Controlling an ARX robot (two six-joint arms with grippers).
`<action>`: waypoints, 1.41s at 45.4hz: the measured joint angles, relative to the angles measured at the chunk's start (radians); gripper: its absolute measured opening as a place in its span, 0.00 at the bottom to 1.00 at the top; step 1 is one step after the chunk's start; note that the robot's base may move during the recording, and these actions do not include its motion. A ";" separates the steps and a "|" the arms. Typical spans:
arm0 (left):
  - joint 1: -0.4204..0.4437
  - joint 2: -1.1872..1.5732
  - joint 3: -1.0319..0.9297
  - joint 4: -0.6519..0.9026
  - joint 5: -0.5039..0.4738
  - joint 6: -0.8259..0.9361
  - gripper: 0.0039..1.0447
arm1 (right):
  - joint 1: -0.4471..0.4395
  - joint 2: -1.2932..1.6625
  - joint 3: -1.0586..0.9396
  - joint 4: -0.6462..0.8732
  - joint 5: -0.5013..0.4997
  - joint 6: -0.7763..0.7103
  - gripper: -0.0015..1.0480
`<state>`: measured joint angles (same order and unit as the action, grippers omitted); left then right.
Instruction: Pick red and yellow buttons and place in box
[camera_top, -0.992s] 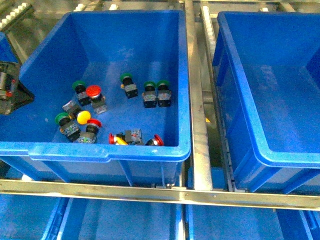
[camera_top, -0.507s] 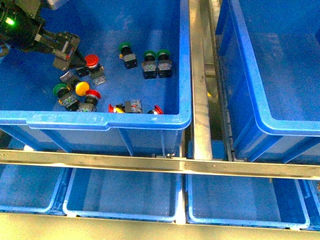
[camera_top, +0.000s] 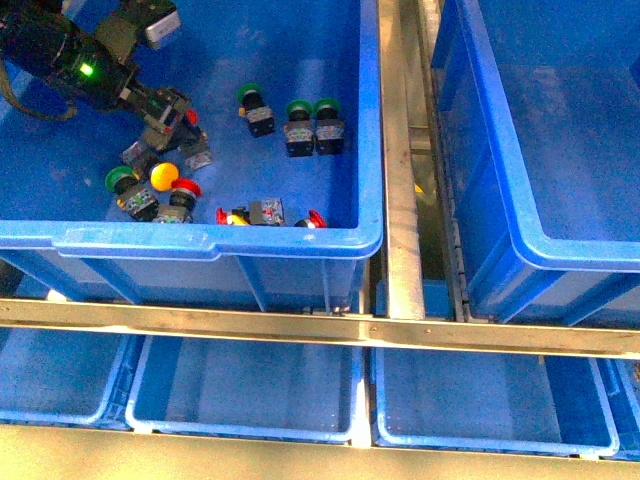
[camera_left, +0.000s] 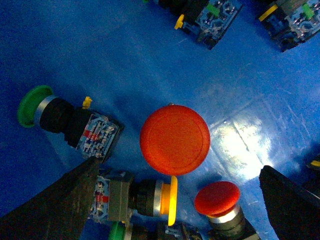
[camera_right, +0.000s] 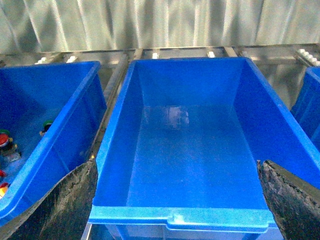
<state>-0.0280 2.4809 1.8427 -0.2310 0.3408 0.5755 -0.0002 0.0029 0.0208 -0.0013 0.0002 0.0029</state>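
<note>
Red and yellow buttons lie in the left blue crate (camera_top: 215, 243): a yellow one (camera_top: 163, 175), a red one (camera_top: 187, 188), and more by the front wall (camera_top: 232, 216). My left gripper (camera_top: 170, 110) is open, low over an upright red button (camera_top: 190, 117). In the left wrist view that red cap (camera_left: 174, 139) faces the camera just ahead of the open left gripper (camera_left: 175, 210). A yellow button (camera_left: 150, 200) lying on its side and another red one (camera_left: 217, 199) sit between the fingers. The box (camera_top: 540, 260) at the right is empty. My right gripper (camera_right: 175, 210) hangs open before the box (camera_right: 195, 150).
Several green buttons (camera_top: 298, 107) lie in the same crate, one showing in the left wrist view (camera_left: 35, 106). A metal rail (camera_top: 400, 200) separates the two crates. A metal bar (camera_top: 320, 330) runs along the front, with smaller blue bins (camera_top: 240, 390) below it.
The left arm has reached further right and down into the left crate, and its gripper now covers most of the upright red button. The buttons have not moved.
</note>
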 joint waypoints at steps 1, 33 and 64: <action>0.000 0.015 0.018 -0.008 0.002 0.006 0.92 | 0.000 0.000 0.000 0.000 0.000 0.000 0.93; 0.004 0.121 0.148 -0.031 0.051 0.012 0.51 | 0.000 0.000 0.000 0.000 0.000 0.000 0.93; 0.088 -0.317 -0.483 0.414 0.360 -0.659 0.32 | 0.000 0.000 0.000 0.000 0.000 0.000 0.93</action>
<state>0.0597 2.1635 1.3602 0.1833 0.7010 -0.0837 -0.0002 0.0029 0.0208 -0.0013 0.0006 0.0029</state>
